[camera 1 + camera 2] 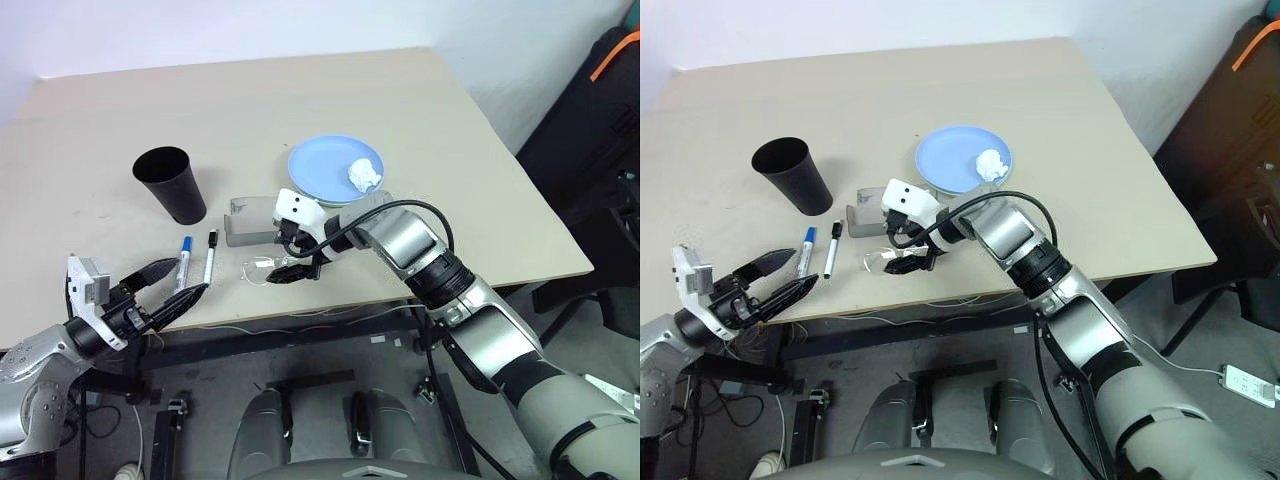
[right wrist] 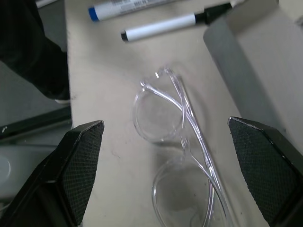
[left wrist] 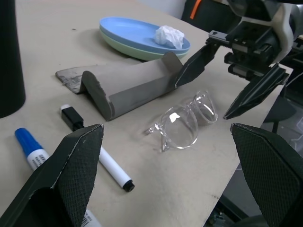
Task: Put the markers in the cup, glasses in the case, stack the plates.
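While the glasses are approached: the right claw (image 1: 290, 256) is held spread just above the glasses (image 1: 262, 268), with one finger on each side of them, and nothing is pinched yet.
Left claw: the left claw (image 1: 168, 288) is seen spread wide and empty, a little above the surface (image 1: 400, 110), near its front edge and just in front of the markers.
Glasses: the clear-framed glasses are lying folded on the surface, just in front of the case and apart from it.
Case: the grey case (image 1: 248, 220) is lying open between the black cup and the plates; nothing is seen inside it.
Markers: the blue-capped marker (image 1: 184, 258) and the slimmer black-capped marker (image 1: 210, 256) are lying side by side on the surface, in front of the cup, not inside it.
Cup: the black cup (image 1: 170, 184) is standing upright and appears empty.
Plates: the light blue plate (image 1: 325, 166) is already resting on the mint green plate (image 3: 124, 47), with a crumpled white tissue (image 1: 364, 175) on top.
Progress: the stacking is judged done; the glasses and both markers are left to be placed.
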Motion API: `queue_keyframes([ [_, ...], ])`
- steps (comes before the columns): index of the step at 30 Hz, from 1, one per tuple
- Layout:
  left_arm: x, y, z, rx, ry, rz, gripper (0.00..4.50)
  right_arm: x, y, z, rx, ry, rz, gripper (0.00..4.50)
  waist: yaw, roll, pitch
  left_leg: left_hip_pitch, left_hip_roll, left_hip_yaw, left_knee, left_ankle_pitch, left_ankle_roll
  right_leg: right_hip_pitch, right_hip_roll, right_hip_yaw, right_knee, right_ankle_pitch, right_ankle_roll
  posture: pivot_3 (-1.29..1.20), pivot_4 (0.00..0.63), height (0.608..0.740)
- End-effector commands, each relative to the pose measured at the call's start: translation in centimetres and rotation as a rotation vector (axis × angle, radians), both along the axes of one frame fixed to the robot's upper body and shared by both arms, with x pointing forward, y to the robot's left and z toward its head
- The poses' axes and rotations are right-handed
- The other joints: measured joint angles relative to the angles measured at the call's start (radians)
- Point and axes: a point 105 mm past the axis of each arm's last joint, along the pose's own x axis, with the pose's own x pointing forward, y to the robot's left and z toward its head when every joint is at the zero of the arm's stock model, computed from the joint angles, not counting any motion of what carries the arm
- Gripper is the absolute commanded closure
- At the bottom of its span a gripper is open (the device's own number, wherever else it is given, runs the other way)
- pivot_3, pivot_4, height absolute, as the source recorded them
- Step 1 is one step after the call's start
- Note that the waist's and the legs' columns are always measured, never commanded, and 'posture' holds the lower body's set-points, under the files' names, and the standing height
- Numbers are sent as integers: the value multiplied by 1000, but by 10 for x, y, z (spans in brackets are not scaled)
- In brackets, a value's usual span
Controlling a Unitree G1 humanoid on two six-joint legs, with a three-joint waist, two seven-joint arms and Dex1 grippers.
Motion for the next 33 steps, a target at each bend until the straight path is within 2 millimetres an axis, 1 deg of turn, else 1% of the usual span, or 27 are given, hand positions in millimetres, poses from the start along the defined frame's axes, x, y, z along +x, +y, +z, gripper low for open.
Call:
queue_keyframes([
  [1, -1, -4, 10, 19, -55, -14, 0, 0, 7, 10, -6, -45, 24, 75, 0, 0, 0, 0, 0, 0, 0, 0, 0, 0, 0, 0, 0, 0, 0, 0, 150, 738],
  [2, -1, -4, 10, 20, -55, -14, 0, -1, 7, 11, -10, -44, 27, 75, 0, 0, 0, 0, 0, 0, 0, 0, 0, 0, 0, 0, 0, 0, 0, 0, 150, 738],
  [3, -1, -5, 10, 20, -55, -14, 0, -1, 7, 11, -12, -44, 30, 470, 0, 0, 0, 0, 0, 0, 0, 0, 0, 0, 0, 0, 0, 0, 0, 0, 150, 738],
  [5, 0, -5, 10, 19, -57, -15, 0, -2, 7, 10, -17, -38, 32, 936, 0, 0, 0, 0, 0, 0, 0, 0, 0, 0, 0, 0, 0, 0, 0, 0, 150, 738],
  [6, 0, -6, 9, 18, -58, -15, 0, -2, 7, 9, -23, -36, 33, 1338, 0, 0, 0, 0, 0, 0, 0, 0, 0, 0, 0, 0, 0, 0, 0, 0, 150, 738],
  [10, 1, -9, 9, 11, -62, -16, 0, -3, 8, 8, -37, -43, 37, 2678, 0, 0, 0, 0, 0, 0, 0, 0, 0, 0, 0, 0, 0, 0, 0, 0, 150, 738],
  [11, 1, -9, 8, 10, -62, -16, 0, -3, 8, 8, -39, -42, 38, 3116, 0, 0, 0, 0, 0, 0, 0, 0, 0, 0, 0, 0, 0, 0, 0, 0, 150, 738],
  [12, 1, -10, 8, 9, -62, -17, 0, -3, 8, 8, -44, -43, 37, 3425, 0, 0, 0, 0, 0, 0, 0, 0, 0, 0, 0, 0, 0, 0, 0, 0, 150, 738],
  [19, 1, -11, 6, 5, -64, -15, 0, 1, 6, 3, -99, -57, 33, 3425, 0, 0, 0, 0, 0, 0, 0, 0, 0, 0, 0, 0, 0, 0, 0, 0, 150, 738],
  [33, 3, -14, 6, 1, -76, -12, 0, 17, 8, 4, -159, -119, 6, 3425, 0, 0, 0, 0, 0, 0, 0, 0, 0, 0, 0, 0, 0, 0, 0, 0, 150, 738],
])
